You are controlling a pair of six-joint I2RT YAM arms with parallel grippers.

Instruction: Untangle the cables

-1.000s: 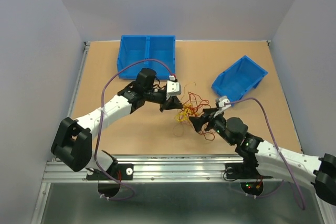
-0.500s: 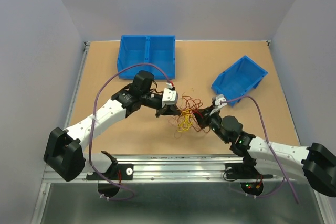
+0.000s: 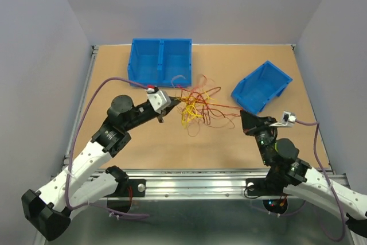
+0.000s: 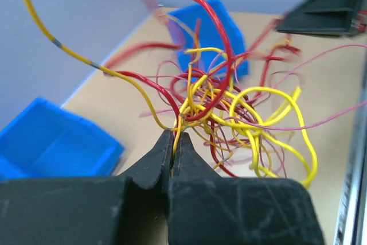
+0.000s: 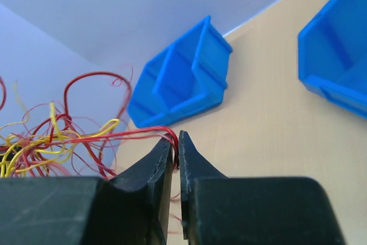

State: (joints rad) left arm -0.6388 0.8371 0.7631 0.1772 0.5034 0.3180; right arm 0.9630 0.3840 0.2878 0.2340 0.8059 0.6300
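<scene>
Scene: a tan table seen from above, clock directions taken from its centre with 12 at the far edge.
Cables: a loose tangle of hair-thin cables in red, yellow, orange and pink sits at about the centre of the table, strung between the two grippers.
Tangle shape: the dense yellow and red knot lies on the 9 o'clock side, and a few long red strands run out from it toward 4 o'clock.
Left gripper: the left gripper is at the 9 o'clock edge of the knot, pointing toward 3 o'clock.
Left jaws: pressed together with no gap at the tips, pinching a yellow strand where it leaves the knot, as the left wrist view shows.
Right gripper: the right gripper is at 4 o'clock from the knot, well apart from it, pointing toward 10 o'clock.
Right jaws: nearly together, only a hairline slit, nipping the ends of several red strands at the tips, as the right wrist view shows.
Divided bin: a blue two-compartment bin stands at 11 o'clock by the far edge.
Single bin: a blue open-front bin stands at 2 o'clock, turned at an angle, just beyond the right gripper.
</scene>
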